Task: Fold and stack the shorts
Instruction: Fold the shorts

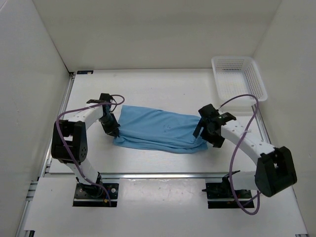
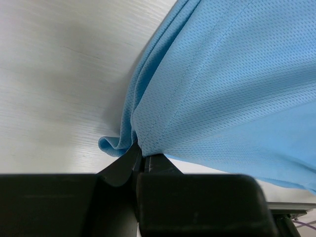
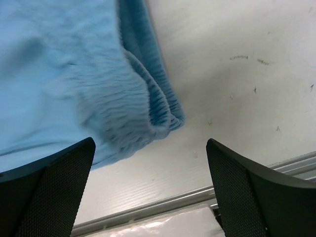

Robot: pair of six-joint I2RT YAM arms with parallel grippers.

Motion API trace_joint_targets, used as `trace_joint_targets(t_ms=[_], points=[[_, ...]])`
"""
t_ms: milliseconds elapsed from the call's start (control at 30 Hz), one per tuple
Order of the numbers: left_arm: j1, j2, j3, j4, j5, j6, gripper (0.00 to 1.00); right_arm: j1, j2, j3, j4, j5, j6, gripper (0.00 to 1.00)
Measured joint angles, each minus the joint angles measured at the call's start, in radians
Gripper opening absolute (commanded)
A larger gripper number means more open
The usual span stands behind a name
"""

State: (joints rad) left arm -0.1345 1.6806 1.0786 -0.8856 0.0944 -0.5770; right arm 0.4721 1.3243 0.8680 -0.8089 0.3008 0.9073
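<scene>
- We found the shorts (image 1: 160, 131) lying on the table (image 1: 163, 89) as a long blue band, stretched sideways between the two arms.
- The left claw (image 1: 112, 129) stood at the left end of the shorts.
- In the left wrist view, the left claw (image 2: 142, 162) was closed tight on the edge of the shorts (image 2: 222, 98). The cloth was gathered into folds that ran out from the pinch point.
- A small curl of blue cloth showed just to the left of that pinch, over the bare table (image 2: 59, 74).
- We could not tell whether the pinched end was raised off the table.
- The right claw (image 1: 210, 131) stood at the right end of the shorts.
- In the right wrist view, the right claw (image 3: 150, 148) was spread wide, with nothing gripped between its fingers (image 3: 49, 192).
- The gathered waistband corner (image 3: 160, 106) of the shorts (image 3: 54, 74) lay on the table (image 3: 237, 74) just ahead of the gap between the open fingers, nearer the left one.
- A white basket (image 1: 239, 76) sat at the far right corner, well apart from the shorts.
</scene>
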Motion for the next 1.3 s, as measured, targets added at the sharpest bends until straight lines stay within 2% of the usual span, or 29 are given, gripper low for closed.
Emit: trace_joint_targets(t_ms=[133,267,400,600,700,733,800,833,933,967,1033,1067,1133,1300], points=[[0.014,0.000,0.000,0.000,-0.001,0.009,0.10,-0.028,-0.088,0.083,-0.022,0.015,-0.013,0.99],[0.017,0.000,-0.007,0.002,-0.001,0.019,0.10,-0.138,-0.103,0.084,0.013,-0.042,-0.058,0.99],[0.019,0.000,-0.013,0.003,-0.001,0.024,0.10,-0.252,-0.044,0.011,0.113,-0.174,-0.121,0.99],[0.027,0.000,-0.026,0.003,-0.002,0.031,0.10,-0.277,0.094,-0.123,0.262,-0.339,-0.157,0.98],[0.028,0.000,-0.028,0.004,-0.002,0.035,0.10,-0.283,0.105,-0.137,0.309,-0.401,-0.154,0.83],[0.028,0.000,-0.030,0.004,-0.002,0.035,0.10,-0.283,0.106,-0.143,0.328,-0.417,-0.151,0.71],[0.028,0.000,-0.035,0.004,-0.002,0.036,0.10,-0.288,0.117,-0.157,0.373,-0.443,-0.141,0.59],[0.029,0.000,-0.037,0.003,-0.002,0.037,0.10,-0.290,0.123,-0.162,0.395,-0.458,-0.131,0.49],[0.033,0.000,-0.038,0.003,-0.002,0.038,0.10,-0.293,0.140,-0.185,0.473,-0.498,-0.109,0.40],[0.035,0.000,-0.038,0.003,-0.002,0.038,0.10,-0.293,0.142,-0.195,0.499,-0.510,-0.100,0.33],[0.035,0.000,-0.040,0.004,-0.002,0.037,0.10,-0.291,0.145,-0.208,0.534,-0.521,-0.090,0.26],[0.035,0.000,-0.041,0.004,-0.002,0.037,0.10,-0.288,0.145,-0.211,0.545,-0.523,-0.082,0.11],[0.035,0.000,-0.046,0.005,-0.002,0.037,0.10,-0.276,0.145,-0.211,0.553,-0.513,-0.074,0.00],[0.035,0.000,-0.058,0.006,0.000,0.037,0.10,-0.221,0.141,-0.167,0.494,-0.416,-0.069,0.00]])
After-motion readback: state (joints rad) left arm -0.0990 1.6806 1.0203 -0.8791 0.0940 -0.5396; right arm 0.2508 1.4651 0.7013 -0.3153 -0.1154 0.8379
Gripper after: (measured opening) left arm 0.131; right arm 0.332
